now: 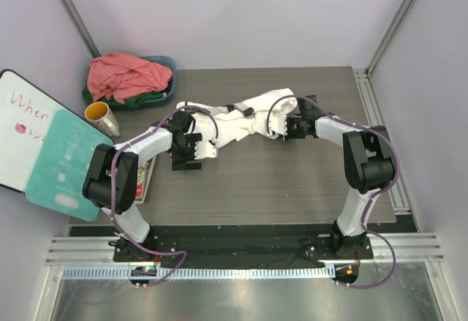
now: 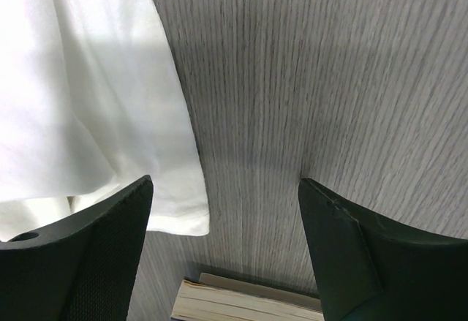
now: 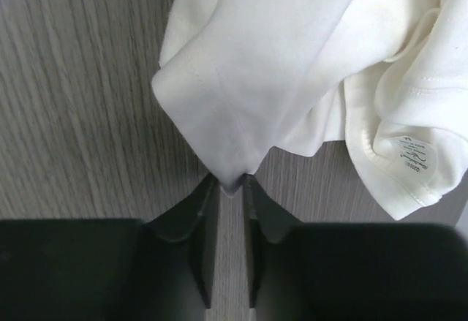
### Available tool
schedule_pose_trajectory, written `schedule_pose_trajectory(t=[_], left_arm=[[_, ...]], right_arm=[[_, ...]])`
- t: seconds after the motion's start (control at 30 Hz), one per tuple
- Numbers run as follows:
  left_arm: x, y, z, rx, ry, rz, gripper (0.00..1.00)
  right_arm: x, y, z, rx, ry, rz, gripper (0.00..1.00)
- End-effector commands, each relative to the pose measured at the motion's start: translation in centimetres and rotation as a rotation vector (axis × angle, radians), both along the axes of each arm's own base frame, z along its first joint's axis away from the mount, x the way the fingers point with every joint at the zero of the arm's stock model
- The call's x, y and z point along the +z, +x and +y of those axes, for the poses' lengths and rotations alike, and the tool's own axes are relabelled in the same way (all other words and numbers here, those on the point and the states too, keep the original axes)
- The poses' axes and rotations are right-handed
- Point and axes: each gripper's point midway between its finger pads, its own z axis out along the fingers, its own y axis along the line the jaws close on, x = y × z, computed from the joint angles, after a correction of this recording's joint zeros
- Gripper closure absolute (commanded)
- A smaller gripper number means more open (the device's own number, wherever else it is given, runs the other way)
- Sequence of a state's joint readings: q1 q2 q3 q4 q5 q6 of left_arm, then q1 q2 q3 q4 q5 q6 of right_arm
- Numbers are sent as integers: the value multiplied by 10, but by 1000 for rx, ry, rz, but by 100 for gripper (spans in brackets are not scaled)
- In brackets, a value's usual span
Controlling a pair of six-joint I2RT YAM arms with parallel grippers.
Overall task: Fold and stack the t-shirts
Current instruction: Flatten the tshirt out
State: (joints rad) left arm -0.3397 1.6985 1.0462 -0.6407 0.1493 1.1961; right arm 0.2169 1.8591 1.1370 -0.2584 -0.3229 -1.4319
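The white t-shirt [image 3: 292, 58] looked limp and light; the right gripper [image 3: 230, 189] pinched a corner, the left gripper [image 2: 225, 186] gaped empty beside the graspable hem.

The grey wood-grain table [image 1: 278, 182] carries a crumpled white shirt [image 1: 241, 125] spread across its far middle. A teal basin [image 1: 170, 63] sits at the far left corner. A book [image 1: 148, 178] lies flat by the left edge, near the shirt's hem but apart from it.

Robotics lab cell: white panels [image 1: 241, 14] on aluminium posts [image 1: 72, 10] enclose the table [image 1: 278, 182]; a whiteboard [image 1: 18, 127] sits left of the left gripper [image 1: 196, 148].
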Motion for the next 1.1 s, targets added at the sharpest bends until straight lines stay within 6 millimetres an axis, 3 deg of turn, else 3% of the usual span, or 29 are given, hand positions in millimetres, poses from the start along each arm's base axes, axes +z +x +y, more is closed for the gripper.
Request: schedule_pose_trajectory(t=[0.0, 0.33, 0.6, 0.7, 0.8, 0.83, 0.97, 1.07], left_arm=[[7, 15, -6, 14, -13, -41, 20], [-8, 27, 4, 32, 48, -91, 27], [-29, 16, 25, -43, 147, -64, 37], [-37, 10, 30, -52, 164, -28, 48], [-42, 5, 32, -51, 172, 8, 78], [-43, 4, 33, -51, 174, 16, 98], [-35, 8, 28, -10, 144, 24, 100], [0, 30, 23, 57, 85, -46, 100]], right_arm=[[6, 17, 1, -33, 1, -97, 96], [42, 41, 2, -95, 44, -189, 99], [56, 39, -2, -114, 42, -213, 99], [60, 39, -2, -116, 42, -219, 99], [65, 39, -5, -124, 38, -231, 99], [66, 40, -5, -126, 37, -233, 99], [83, 45, -9, -150, 44, -268, 99], [105, 52, -18, -182, 44, -316, 99]])
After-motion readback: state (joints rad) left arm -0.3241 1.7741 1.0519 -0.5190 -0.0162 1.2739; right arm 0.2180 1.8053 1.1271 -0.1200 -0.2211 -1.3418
